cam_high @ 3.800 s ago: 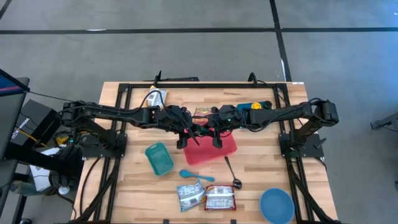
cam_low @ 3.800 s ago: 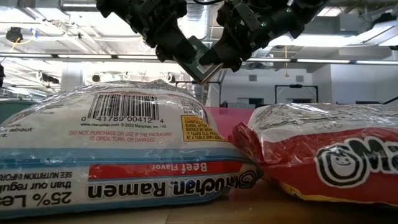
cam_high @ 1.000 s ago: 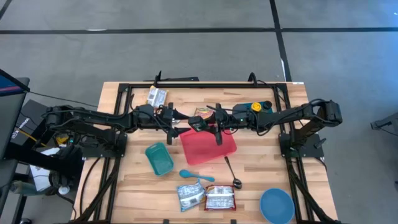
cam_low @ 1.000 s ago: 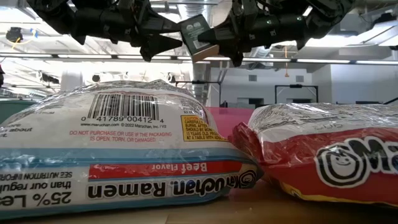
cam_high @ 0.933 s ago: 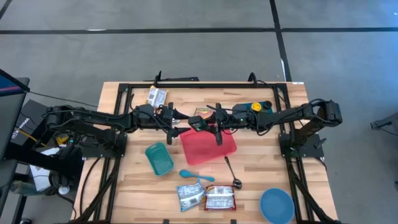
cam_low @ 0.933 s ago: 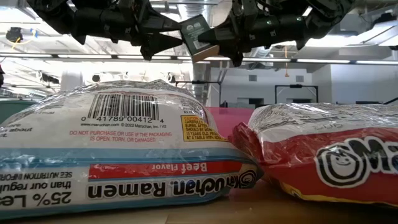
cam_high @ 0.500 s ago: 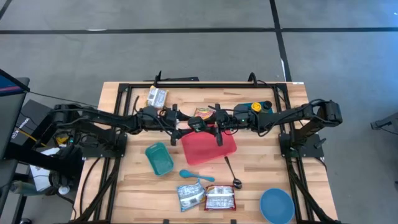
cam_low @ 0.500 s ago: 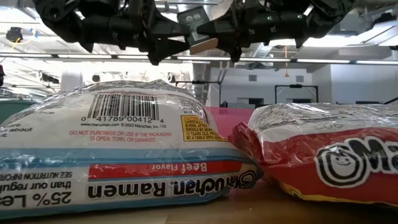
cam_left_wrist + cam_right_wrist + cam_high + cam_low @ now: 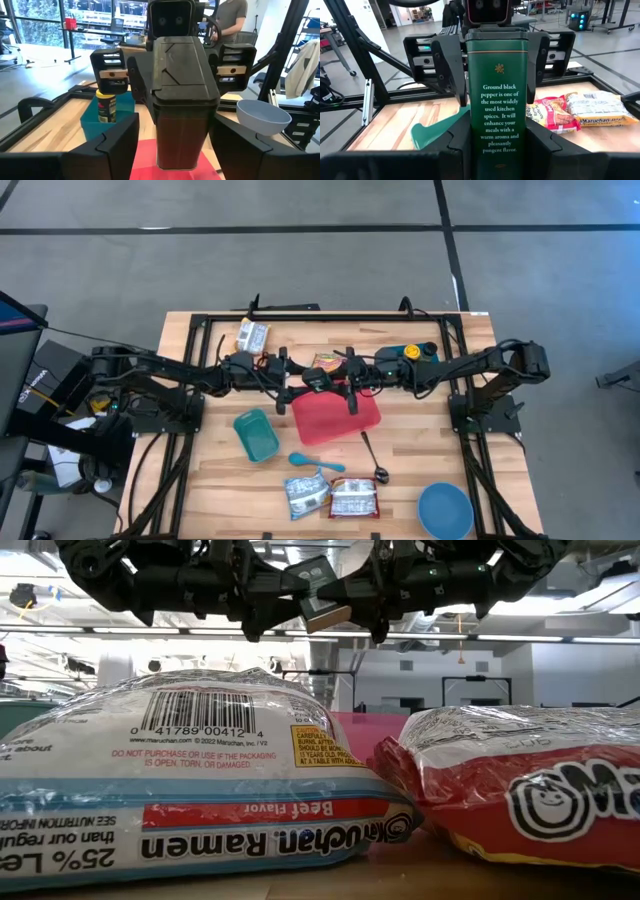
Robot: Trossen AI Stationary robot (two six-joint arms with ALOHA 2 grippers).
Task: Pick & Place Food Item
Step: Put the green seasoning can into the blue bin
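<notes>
A green ground-pepper tin hangs in the air above the red tray, also seen as the tin from above. My right gripper is shut on the tin and reaches in level from the table's right. My left gripper comes in level from the left and is open. Its fingers stand on either side of the tin's free end, with a slim gap showing on one side. In the low view the tin sits between the two grippers, high over the ramen packs. My right gripper pinches the tin's two broad sides between its two fingers, at the end nearest the right arm. The fingers come in level from the table's right and lie along the tin. The tin is lifted clear of the tray and points toward my left gripper.
Near the front edge lie two ramen packs, a blue bowl, a blue spoon and a metal spoon. A teal container sits left of the tray. At the far side are a packet and a teal bin.
My left gripper has risen a little and turned level, and its fingers stand around the tin's free end as they did before. My right gripper and the tin have risen too.
</notes>
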